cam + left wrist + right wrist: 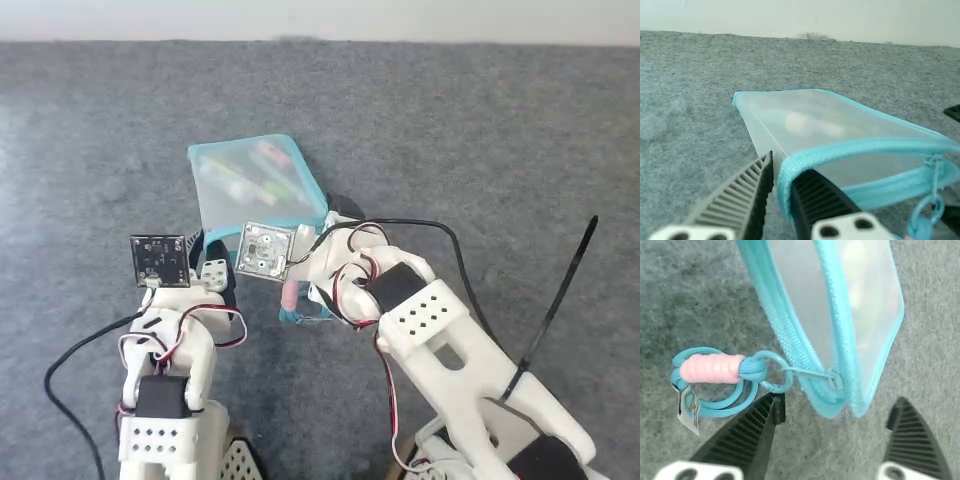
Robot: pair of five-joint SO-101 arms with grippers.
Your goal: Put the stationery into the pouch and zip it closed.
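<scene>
Pouch [232,205] lies on the grey bench [480,130] with stationery [262,170] inside, its zip edge running between the arms. One zip end is pinched by the left fingers [812,192]. At the opposite corner the right fingers [757,427] gape wide astride the slider [832,380], pink-beaded pull cord [715,369] beside them. Whether the teeth mesh is hard to make out.

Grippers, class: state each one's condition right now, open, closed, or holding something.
Left gripper: jaws closed on the pouch at its zipper edge.
Right gripper: jaws open beside the zip pull, holding nothing.
</scene>
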